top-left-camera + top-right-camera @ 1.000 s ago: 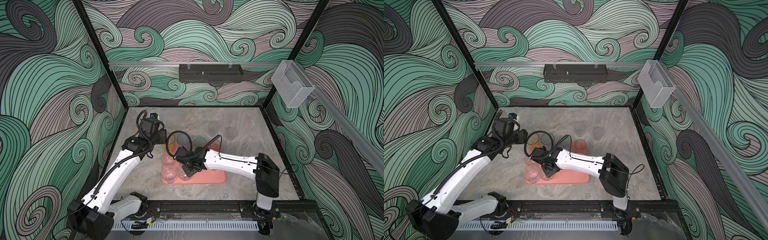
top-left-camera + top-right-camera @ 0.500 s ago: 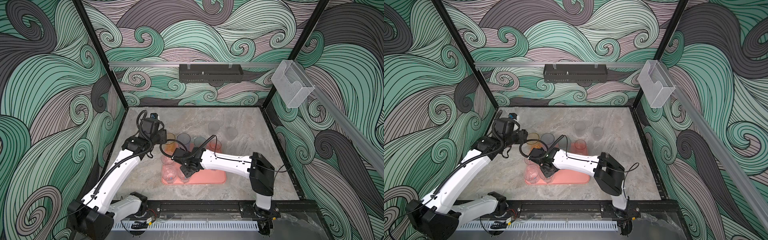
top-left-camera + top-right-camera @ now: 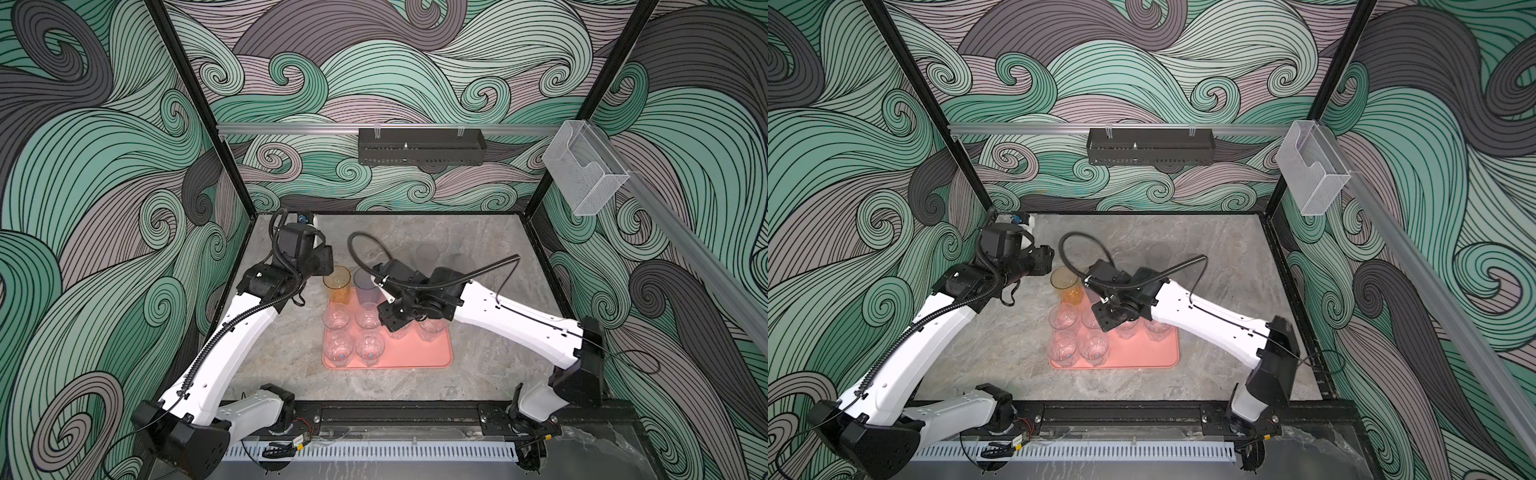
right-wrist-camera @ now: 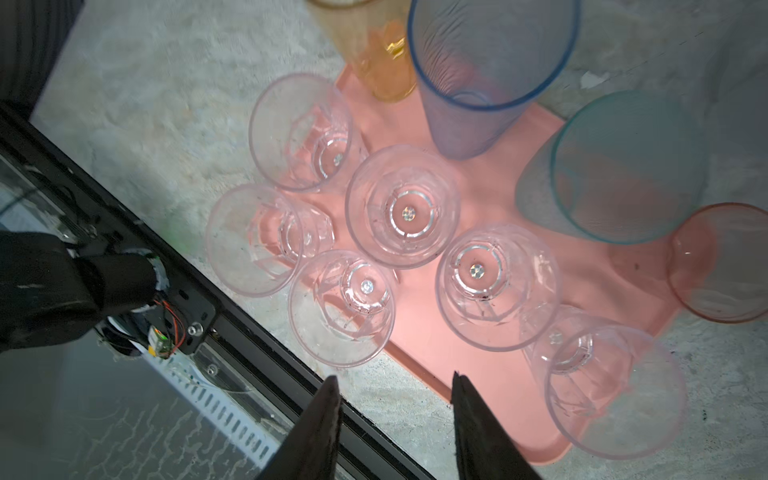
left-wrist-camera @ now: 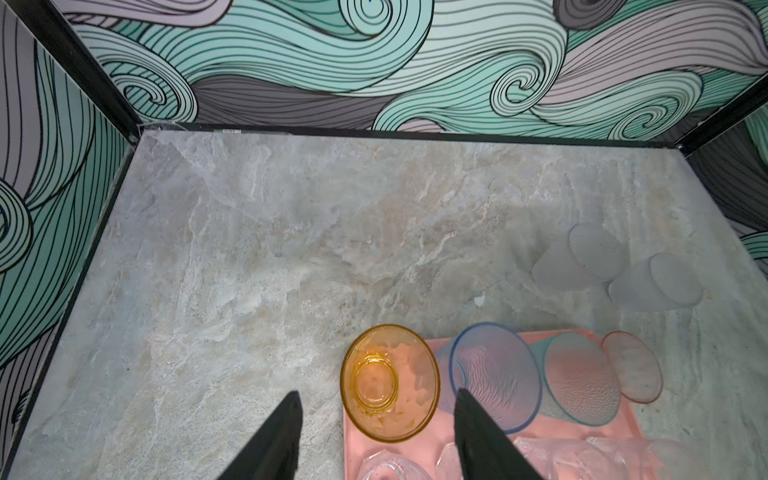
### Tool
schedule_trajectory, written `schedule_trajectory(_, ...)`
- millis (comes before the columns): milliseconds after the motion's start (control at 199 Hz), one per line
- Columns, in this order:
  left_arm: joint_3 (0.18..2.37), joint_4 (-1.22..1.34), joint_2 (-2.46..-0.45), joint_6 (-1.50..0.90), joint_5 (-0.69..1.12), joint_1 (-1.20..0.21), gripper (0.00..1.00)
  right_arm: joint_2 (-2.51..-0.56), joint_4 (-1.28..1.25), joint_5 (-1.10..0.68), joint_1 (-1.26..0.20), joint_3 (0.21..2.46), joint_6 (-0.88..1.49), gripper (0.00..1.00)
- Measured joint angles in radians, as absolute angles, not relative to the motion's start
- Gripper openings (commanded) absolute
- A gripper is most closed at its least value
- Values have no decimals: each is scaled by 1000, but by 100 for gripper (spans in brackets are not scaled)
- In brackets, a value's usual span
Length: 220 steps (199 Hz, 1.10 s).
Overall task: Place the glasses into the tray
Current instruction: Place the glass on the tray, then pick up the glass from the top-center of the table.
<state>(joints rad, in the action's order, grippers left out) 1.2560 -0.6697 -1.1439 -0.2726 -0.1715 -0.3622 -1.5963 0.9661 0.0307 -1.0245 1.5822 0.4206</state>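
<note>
The salmon-pink tray (image 3: 415, 357) lies mid-table. Along its back edge stand the tall amber glass (image 5: 388, 382), the blue-violet one (image 5: 494, 374), the teal one (image 4: 615, 174) and the short reddish one (image 4: 723, 266). Several short clear glasses (image 4: 403, 208) stand upright in front of them. Two more clear glasses (image 5: 582, 257) stand on the table behind the tray. My left gripper (image 5: 376, 409) is open over the tray's back left corner, with the amber glass below and ahead of its fingers, ungripped. My right gripper (image 4: 394, 378) hangs open and empty above the clear glasses.
A black perforated basket (image 3: 419, 151) hangs on the back wall and a light mesh box (image 3: 582, 174) on the right wall. The black front rail (image 4: 232, 328) runs close to the tray's near side. Patterned walls enclose the stone table (image 3: 478, 374).
My right gripper has gone from shut to open and risen higher above the clear glasses. The left arm has risen slightly.
</note>
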Motion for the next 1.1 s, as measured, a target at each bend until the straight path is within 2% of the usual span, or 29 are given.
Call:
schedule_trajectory(216, 1251, -627, -1164, -270, -48, -375, 61, -1583, 954, 1, -839, 1605, 405, 46)
schedule_trajectory(351, 1211, -565, -1187, -242, 11, -432, 63, -1580, 893, -63, -716, 1605, 413, 46)
schedule_trajectory(627, 1112, -401, -1242, -137, 92, -541, 66, -1571, 785, -86, -513, 1588, 464, 57)
schedule_trajectory(802, 1113, -345, -1315, -85, 89, -546, 67, -1585, 769, -54, -417, 1566, 481, 60)
schedule_trajectory(1103, 1133, -347, -1375, -76, 10, -546, 70, -1738, 738, -28, -342, 1565, 486, 56)
